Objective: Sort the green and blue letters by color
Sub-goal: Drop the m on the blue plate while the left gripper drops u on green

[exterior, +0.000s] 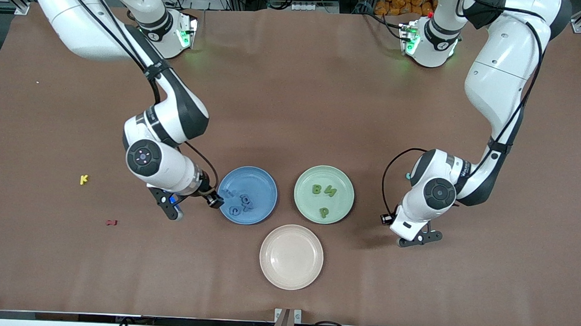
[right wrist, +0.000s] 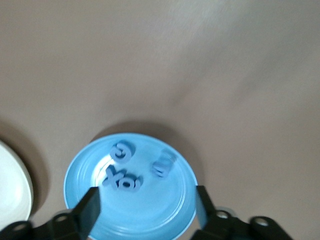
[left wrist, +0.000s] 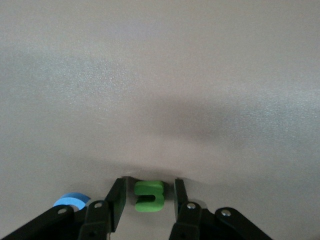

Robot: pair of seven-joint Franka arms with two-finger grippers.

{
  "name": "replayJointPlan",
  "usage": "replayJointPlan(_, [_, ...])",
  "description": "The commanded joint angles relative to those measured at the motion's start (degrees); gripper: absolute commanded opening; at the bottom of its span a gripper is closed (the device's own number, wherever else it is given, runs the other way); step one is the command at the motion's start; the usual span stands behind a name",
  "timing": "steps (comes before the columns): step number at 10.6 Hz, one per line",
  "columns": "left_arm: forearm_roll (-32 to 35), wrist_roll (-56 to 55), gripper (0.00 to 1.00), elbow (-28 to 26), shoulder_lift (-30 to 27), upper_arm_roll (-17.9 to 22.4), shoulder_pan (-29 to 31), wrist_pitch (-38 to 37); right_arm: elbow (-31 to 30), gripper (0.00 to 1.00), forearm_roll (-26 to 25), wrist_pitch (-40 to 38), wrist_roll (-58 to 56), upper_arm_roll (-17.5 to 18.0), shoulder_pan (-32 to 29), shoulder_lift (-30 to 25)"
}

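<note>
Now you see the right gripper (exterior: pixel 214 199) over the rim of the blue plate (exterior: pixel 265 181) at its edge toward the right arm's end of the table, with its fingers (right wrist: pixel 89 209) spread wide and nothing between them. Inside the blue plate lie the blue letters (exterior: pixel 242 203): a G-shaped one (right wrist: pixel 122 151), an X and O pair (right wrist: pixel 122 179), and one more blurred blue letter (right wrist: pixel 164 164).

Beside the blue plate, toward the left arm's end, stands the green plate (exterior: pixel 344 185), holding three olive green letters (exterior: pixel 324 194). Nearer the front camera than the blue plate, the pale pink plate (exterior: pixel 310 276) sits between the two.

You find the left gripper (exterior: pixel 417 238) low over the table, well out from the blue plate, past the green plate at the left arm's end. Its fingers (left wrist: pixel 116 202) flank a bright green letter (left wrist: pixel 149 195) with a gap on each side, not yet clenched.

A yellow K (exterior: pixel 84 179) and a dark red letter (exterior: pixel 112 222) lie apart from the blue plate, toward the right arm's end.
</note>
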Motion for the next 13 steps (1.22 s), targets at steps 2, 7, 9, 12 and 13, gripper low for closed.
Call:
replayJointPlan(2, [0.7, 0.7, 0.36, 0.2, 0.3, -0.1, 0.1, 0.4, 1.8, 1.0, 0.1, -0.7, -7.8, -2.2, -0.9, 0.5])
replayJointPlan(7, [0.5, -0.6, 0.0, 0.2, -1.8, -0.8, -1.0, -0.2, 1.6, 1.0, 0.0, -3.1, -23.4, -2.5, -6.4, -0.5])
replayJointPlan(9, [0.3, -0.9, 0.0, 0.3, -3.6, -2.7, -2.7, -0.6, 1.4, 1.0, -0.4, -6.4, -29.9, -2.6, -6.7, -1.7])
replayJointPlan(12, [1.1, -7.4, 0.0, 0.8, -4.1, -8.3, -5.4, -0.5, -0.9, 1.0, -0.4, -12.6, -40.0, -5.2, -8.1, -5.4])
replayJointPlan(13, [0.9, -7.6, 0.0, 1.9, -4.0, -8.3, -7.1, -0.5, -2.0, 1.0, -0.2, -12.7, -45.1, -10.9, -4.1, -6.9])
